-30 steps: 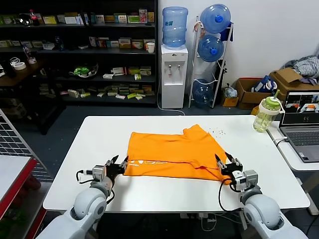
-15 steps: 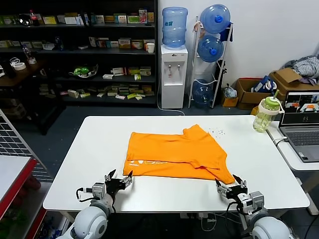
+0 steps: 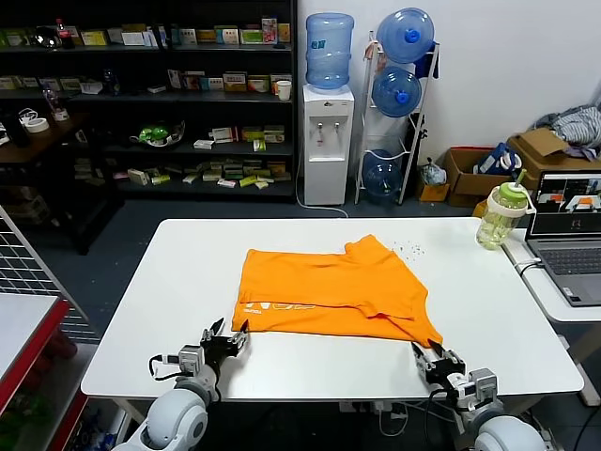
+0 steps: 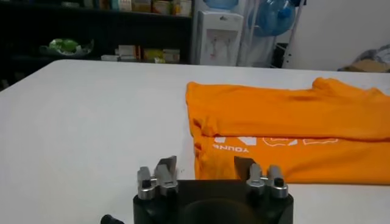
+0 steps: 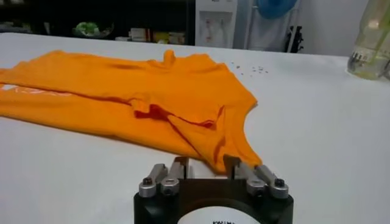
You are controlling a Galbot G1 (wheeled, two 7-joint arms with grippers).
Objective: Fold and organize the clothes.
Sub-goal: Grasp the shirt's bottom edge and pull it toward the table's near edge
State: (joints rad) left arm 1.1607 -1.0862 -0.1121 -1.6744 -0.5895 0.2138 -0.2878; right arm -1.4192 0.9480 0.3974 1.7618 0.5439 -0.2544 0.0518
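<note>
The orange T-shirt (image 3: 333, 291) lies folded on the white table (image 3: 188, 282), in the middle of the head frame, a little toward the lower half. White lettering (image 3: 274, 306) shows along its lower left edge, and a corner of cloth points toward the lower right.

The left gripper (image 3: 228, 340) is in the lower left of the frame, at the lettered corner of the shirt, with one fingertip over the cloth. Its fingers are spread apart and hold nothing; in the left wrist view the gripper (image 4: 204, 168) has the shirt (image 4: 292, 131) in front of its open tips.

The right gripper (image 3: 434, 354) is in the lower right, near the pointed corner. Its fingers stand only narrowly apart, with nothing between them; in the right wrist view the gripper (image 5: 206, 163) has the corner of the shirt (image 5: 152, 100) ending just before them.

A bottle with a green lid (image 3: 500, 216) and a laptop (image 3: 568, 235) are at the right edge.
</note>
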